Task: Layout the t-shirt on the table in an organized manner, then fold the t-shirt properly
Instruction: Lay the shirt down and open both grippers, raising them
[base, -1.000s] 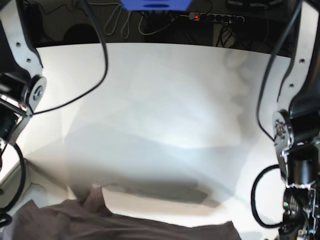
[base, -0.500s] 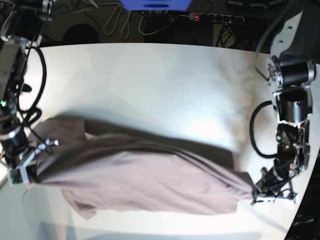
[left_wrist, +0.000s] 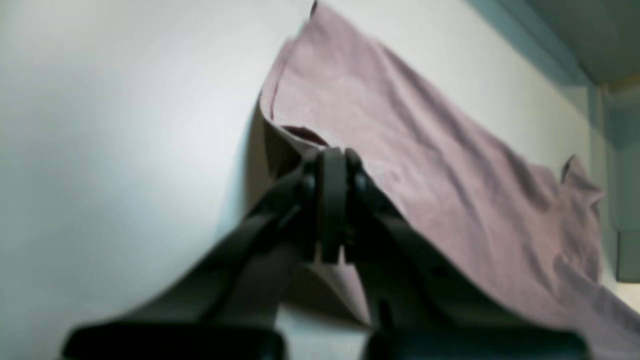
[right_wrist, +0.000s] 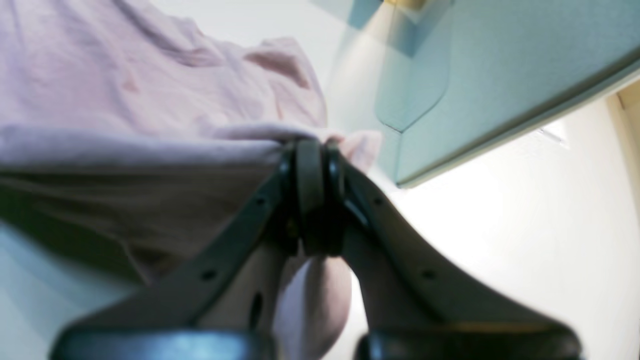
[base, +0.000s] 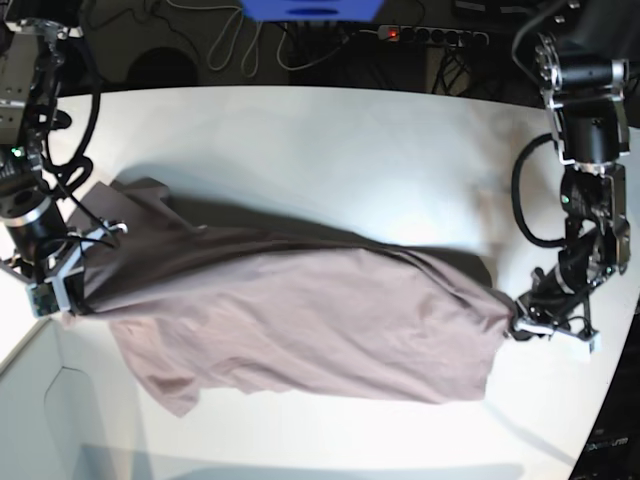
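Note:
The mauve t-shirt hangs stretched and wrinkled between my two grippers, sagging onto the white table. My left gripper, on the right of the base view, is shut on the shirt's edge; the left wrist view shows its closed tips pinching the cloth. My right gripper, on the left of the base view, is shut on the other end; the right wrist view shows its tips clamped on bunched fabric. A sleeve trails at the front left. No neck label shows.
A pale box corner sits at the table's front left, and shows as a bluish panel in the right wrist view. A power strip with cables and a blue object lie beyond the far edge. The curved edge runs along the front right.
Both grippers have carried the shirt farther onto the table, away from the near edge. The shirt now spans the table's width and shows more fully.

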